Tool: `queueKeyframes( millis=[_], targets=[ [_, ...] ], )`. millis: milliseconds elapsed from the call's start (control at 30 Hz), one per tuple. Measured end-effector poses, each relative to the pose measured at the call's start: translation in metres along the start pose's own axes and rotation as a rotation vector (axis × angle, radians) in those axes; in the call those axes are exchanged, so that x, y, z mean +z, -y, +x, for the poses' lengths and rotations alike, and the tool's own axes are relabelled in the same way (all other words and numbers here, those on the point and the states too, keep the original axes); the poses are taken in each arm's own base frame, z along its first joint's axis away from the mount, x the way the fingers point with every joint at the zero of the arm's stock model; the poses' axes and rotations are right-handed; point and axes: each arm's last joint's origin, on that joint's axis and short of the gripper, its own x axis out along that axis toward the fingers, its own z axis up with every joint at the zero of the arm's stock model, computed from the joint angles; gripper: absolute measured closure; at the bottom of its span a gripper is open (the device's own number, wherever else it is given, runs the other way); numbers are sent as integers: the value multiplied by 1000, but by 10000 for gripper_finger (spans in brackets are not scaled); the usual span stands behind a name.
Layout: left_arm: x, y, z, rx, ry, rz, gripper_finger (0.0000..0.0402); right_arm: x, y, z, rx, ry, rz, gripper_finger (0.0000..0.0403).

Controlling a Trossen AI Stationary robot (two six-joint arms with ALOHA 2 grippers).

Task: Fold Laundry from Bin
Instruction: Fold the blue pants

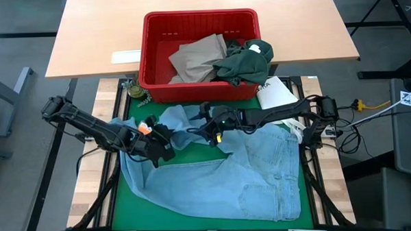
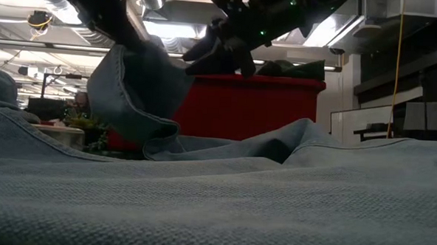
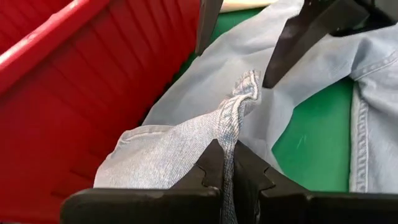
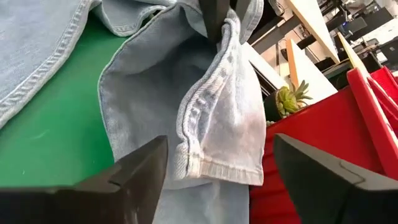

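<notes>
While the low view is mostly blocked by light denim, the bin [image 1: 201,26] shows behind it. Jeans [image 1: 221,173] lie spread on the green mat [image 1: 126,200] just in front of the bin, lower legs running up to the pincers. Left pincer [image 3: 227,163] is clenched on a lifted jeans hem beside the bin wall. Right pincer [image 4: 214,158] hangs released near that hem, touching nothing. Inside the bin: one tan garment [image 1: 198,57], one dark green garment [image 1: 245,63] draped over the rim. Tabletop [image 1: 93,30] holds one white packet [image 1: 126,57] beside the bin; the small plant [image 4: 287,99] is half hidden.
</notes>
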Motion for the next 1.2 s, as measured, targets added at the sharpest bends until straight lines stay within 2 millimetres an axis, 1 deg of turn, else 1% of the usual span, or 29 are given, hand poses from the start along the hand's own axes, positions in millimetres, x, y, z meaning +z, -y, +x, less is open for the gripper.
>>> queueKeyframes(
  millis=[267,400,467,667,833,900,967,1033,1100,1200],
  targets=[
    [3,2,0,-14,21,-3,394,-1,-4,0,72,25,-8,102],
    [7,4,0,-36,47,-30,393,-5,-8,6,77,-1,-10,102],
    [8,5,0,-58,53,-26,393,-7,-8,12,46,-4,-16,102],
    [13,8,-1,-116,83,-24,394,-13,-13,18,46,-40,-111,102],
    [19,11,-2,-137,132,-22,394,-18,-18,23,53,-62,-117,102],
    [20,11,-2,-145,140,-19,394,-18,-18,26,28,-72,-119,106],
    [20,11,-2,-148,139,-18,394,-20,-18,27,9,-105,-122,122],
    [20,11,-2,-148,139,-18,394,-20,-16,27,-33,-128,-123,150],
    [20,11,-2,-148,139,-18,394,-20,-14,27,-69,-139,-125,190],
    [20,11,-2,-148,138,-15,393,-17,-12,27,-100,-126,-132,261]
  ],
)
